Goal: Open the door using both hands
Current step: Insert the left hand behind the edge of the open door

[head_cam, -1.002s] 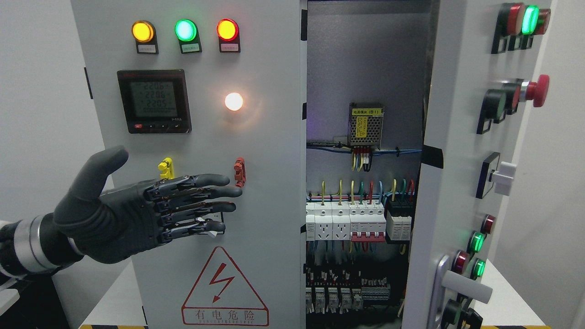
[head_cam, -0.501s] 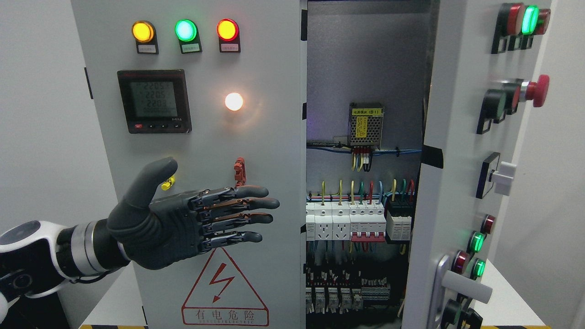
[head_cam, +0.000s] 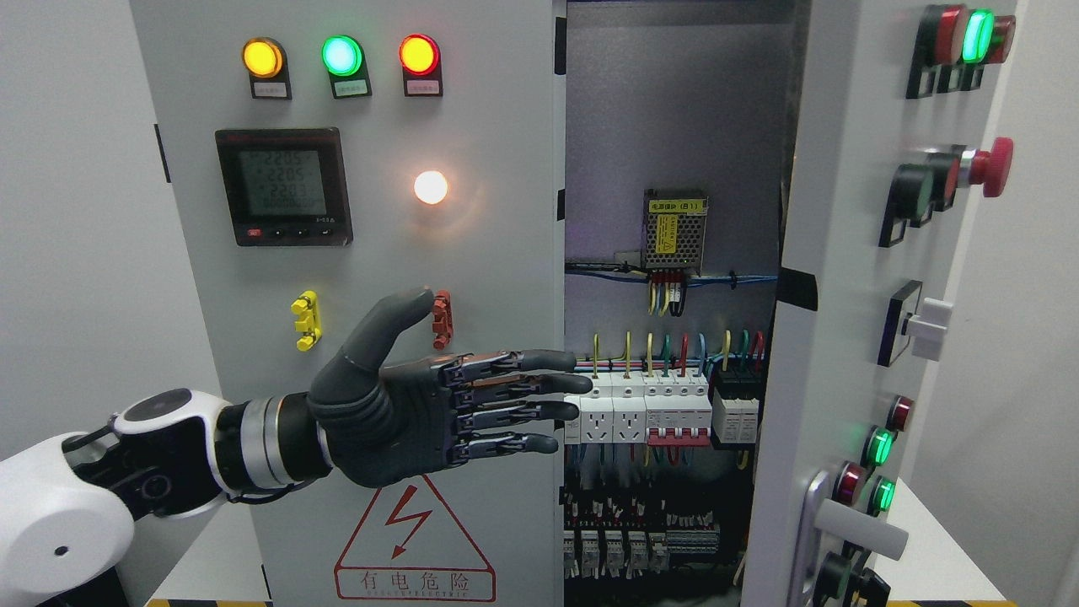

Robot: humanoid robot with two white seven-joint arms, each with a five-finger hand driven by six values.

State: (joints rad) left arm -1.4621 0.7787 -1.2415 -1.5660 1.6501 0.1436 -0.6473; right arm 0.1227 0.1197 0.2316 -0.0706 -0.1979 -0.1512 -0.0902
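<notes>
My left hand (head_cam: pixel 447 413) is extended flat in front of the left door (head_cam: pixel 371 253), fingers (head_cam: pixel 539 386) straight and spread, thumb raised, holding nothing. The fingertips reach the door's free right edge (head_cam: pixel 560 337), at the mouth of the opening. My right hand is not in view.

The cabinet has two doors. The left door sits nearly closed, facing me. The right door (head_cam: pixel 851 320) stands swung outward at the picture's right, with its lever handle (head_cam: pixel 851 523) low on the panel.

Handling judgement: the left door appears to be painted sheet metal, so I expect it to be rigid, smooth and low in friction. It carries a meter (head_cam: pixel 283 187), pilot lamps (head_cam: pixel 340 56) and two small clips (head_cam: pixel 306 320), so I expect moderate weight and a steady hinge swing. No handle is visible on this face. The best hold is the free vertical edge: hook the fingertips behind it and pull outward. Avoid pressing on the meter or lamps.

Contents of the cabinet: a power supply (head_cam: pixel 674 229) is mounted on the back plate; below it runs a row of white sockets and breakers (head_cam: pixel 649 413) with coloured wiring (head_cam: pixel 666 350), and further terminals (head_cam: pixel 632 539) beneath. The warning triangle (head_cam: pixel 413 539) indicates an electrical hazard, so the fingers should stay on the edge and clear of the components inside.
</notes>
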